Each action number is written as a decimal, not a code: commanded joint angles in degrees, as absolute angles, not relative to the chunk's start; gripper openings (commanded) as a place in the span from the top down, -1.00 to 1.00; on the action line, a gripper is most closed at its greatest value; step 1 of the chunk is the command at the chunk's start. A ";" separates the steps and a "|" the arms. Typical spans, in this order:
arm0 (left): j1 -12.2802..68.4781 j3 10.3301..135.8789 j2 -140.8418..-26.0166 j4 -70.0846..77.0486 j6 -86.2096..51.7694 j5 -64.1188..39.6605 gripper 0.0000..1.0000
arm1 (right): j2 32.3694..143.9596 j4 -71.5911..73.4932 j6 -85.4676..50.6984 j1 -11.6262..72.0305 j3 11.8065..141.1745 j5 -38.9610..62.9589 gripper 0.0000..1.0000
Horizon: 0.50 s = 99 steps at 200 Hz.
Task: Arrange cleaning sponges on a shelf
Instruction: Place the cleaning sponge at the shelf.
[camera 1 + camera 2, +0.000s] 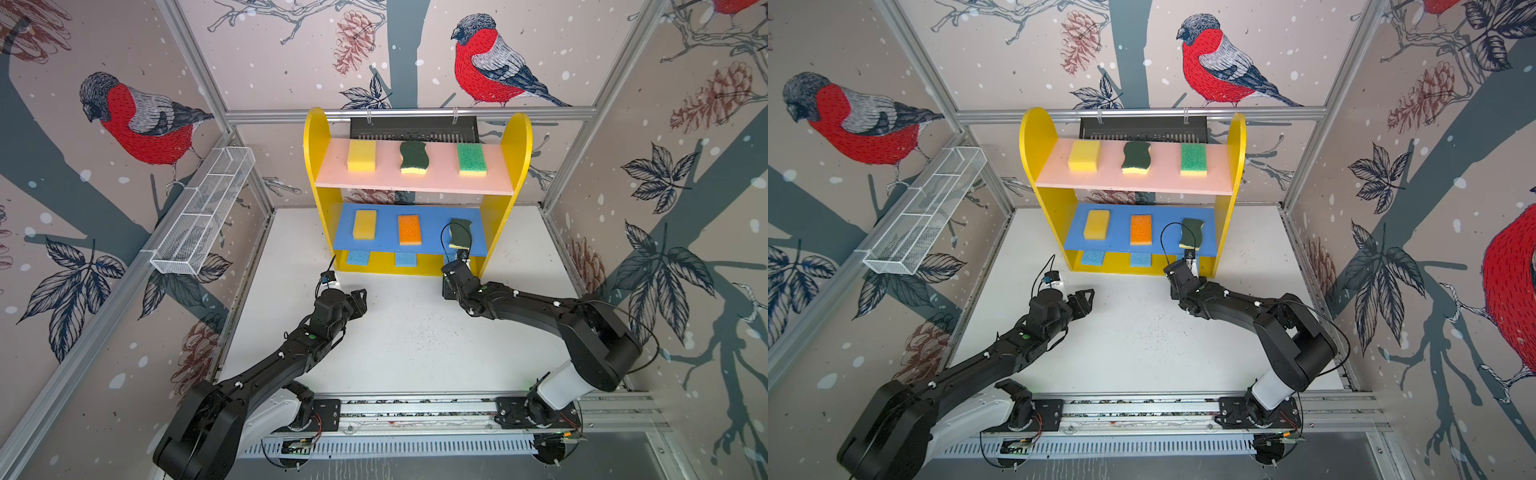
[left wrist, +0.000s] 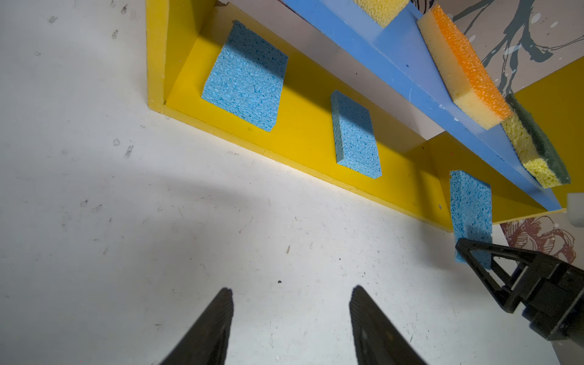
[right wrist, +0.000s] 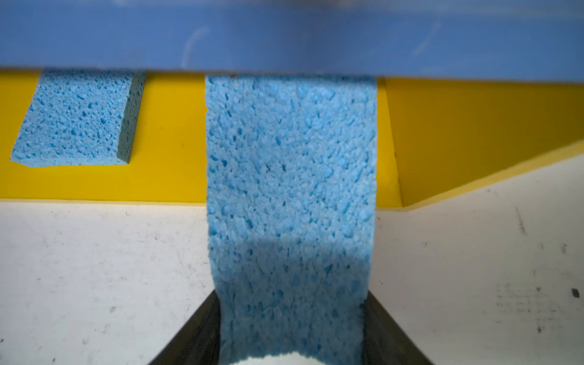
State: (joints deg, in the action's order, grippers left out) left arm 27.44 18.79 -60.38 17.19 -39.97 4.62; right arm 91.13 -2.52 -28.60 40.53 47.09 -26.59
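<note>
The shelf (image 1: 316, 137) stands at the back of the table. Its pink board (image 1: 436, 183) carries a yellow sponge (image 1: 361, 156), a wavy dark-green one (image 1: 413, 157) and a bright-green one (image 1: 471, 158). On the blue board (image 1: 386, 232) lie a yellow sponge (image 1: 365, 224), an orange one (image 1: 409, 229) and a wavy dark-green one (image 1: 460, 233). Two light-blue sponges (image 2: 246, 79) (image 2: 355, 136) rest on the yellow bottom (image 2: 303, 132). My right gripper (image 3: 291, 295) is shut on a third light-blue sponge (image 3: 290, 189), whose far end reaches over the bottom board's right end. My left gripper (image 2: 291, 288) is open above bare table.
A white wire-mesh basket (image 1: 203, 216) hangs on the left wall. A black slotted tray (image 1: 415, 126) hangs behind the shelf's top. The blue board's front edge (image 3: 284, 38) runs just above the held sponge. The arms' mounting rail (image 1: 415, 409) crosses the table front.
</note>
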 commanded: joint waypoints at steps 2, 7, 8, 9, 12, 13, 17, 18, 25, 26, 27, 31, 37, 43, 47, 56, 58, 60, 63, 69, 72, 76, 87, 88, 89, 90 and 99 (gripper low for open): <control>27.25 19.50 -61.65 20.42 -38.81 4.94 -0.20 | 91.09 0.40 -28.78 39.93 46.66 -28.23 -0.29; 27.21 19.60 -62.06 20.49 -38.69 4.91 -0.20 | 91.06 0.56 -29.09 39.70 46.38 -28.32 -0.29; 27.23 19.60 -62.10 20.57 -38.68 4.87 -0.20 | 91.01 0.63 -29.09 39.67 46.30 -28.35 -0.29; 27.23 19.67 -62.16 20.61 -38.72 4.85 -0.20 | 90.99 0.71 -29.14 39.61 46.22 -28.37 -0.29; 27.18 19.68 -62.36 20.69 -38.60 4.91 -0.20 | 90.90 0.95 -29.23 39.49 45.94 -28.36 -0.29; 27.21 19.69 -62.47 20.72 -38.59 4.92 -0.20 | 90.89 1.04 -29.25 39.48 45.87 -28.38 -0.29; 27.24 19.71 -62.76 20.93 -38.61 4.92 -0.20 | 90.74 1.55 -29.30 39.34 45.53 -28.34 -0.29; 27.25 19.74 -62.80 20.92 -38.64 4.88 -0.20 | 90.72 1.65 -29.33 39.27 45.44 -28.37 -0.29; 27.19 19.77 -63.27 21.24 -38.50 4.83 -0.20 | 90.62 2.52 -29.27 39.07 44.92 -28.31 -0.29; 27.22 19.77 -63.37 21.25 -38.50 4.88 -0.20 | 90.62 2.62 -29.27 39.05 44.87 -28.31 -0.29; 27.19 19.77 -63.46 21.26 -38.50 4.86 -0.20 | 90.62 2.72 -29.22 39.04 44.76 -28.22 -0.29; 27.18 19.78 -63.67 21.50 -38.50 4.84 -0.20 | 90.66 3.15 -29.18 38.88 44.59 -28.13 -0.29; 27.20 19.80 -64.08 21.72 -38.58 4.88 -0.20 | 90.88 3.60 -29.10 38.77 44.55 -28.00 -0.29; 27.24 19.86 -64.44 21.98 -38.59 4.79 -0.20 | 91.03 4.21 -28.91 38.56 44.33 -28.01 -0.29; 27.17 19.86 -64.67 22.17 -38.63 4.68 -0.20 | 91.20 4.64 -28.71 38.58 44.23 -27.92 -0.29; 27.20 19.86 -65.18 22.49 -38.74 4.51 -0.20 | 91.55 5.53 -28.35 38.50 44.20 -27.91 -0.29; 27.17 19.86 -65.16 22.50 -38.82 4.49 -0.20 | 91.64 5.71 -28.27 38.47 44.21 -27.83 -0.29; 27.18 19.86 -65.29 22.54 -38.78 4.44 -0.20 | 91.77 5.89 -28.16 38.47 44.14 -27.85 -0.29; 27.17 19.86 -65.43 22.67 -38.84 4.36 -0.19 | 91.95 6.15 -28.06 38.49 44.10 -27.83 -0.29; 27.20 19.82 -65.59 22.85 -38.85 4.27 -0.19 | 92.26 6.53 -27.96 38.49 44.17 -27.78 -0.29; 27.24 19.78 -65.66 22.99 -38.85 4.26 -0.19 | 92.44 6.77 -27.85 38.47 44.20 -27.76 -0.29; 27.23 19.79 -65.77 23.03 -38.96 4.33 -0.19 | 92.58 7.04 -27.78 38.47 44.15 -27.75 -0.28; 27.22 19.62 -66.00 23.29 -38.94 4.23 -0.19 | 92.95 8.08 -27.69 38.50 43.95 -27.69 -0.28; 27.23 19.61 -66.00 23.29 -38.94 4.31 -0.19 | 92.97 8.12 -27.69 38.50 43.95 -27.69 -0.28; 27.24 19.60 -66.00 23.29 -38.94 4.27 -0.19 | 92.98 8.24 -27.64 38.50 43.90 -27.64 -0.29; 27.20 19.65 -66.00 23.29 -38.94 4.24 -0.19 | 93.03 8.34 -27.62 38.50 43.92 -27.62 -0.29; 27.20 19.60 -66.23 23.46 -38.96 4.29 -0.19 | 93.16 9.20 -27.52 38.48 43.69 -27.55 -0.28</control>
State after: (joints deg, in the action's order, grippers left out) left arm 27.38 19.51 -65.82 19.88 -39.03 4.49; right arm 92.68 5.08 -28.47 38.50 44.03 -26.94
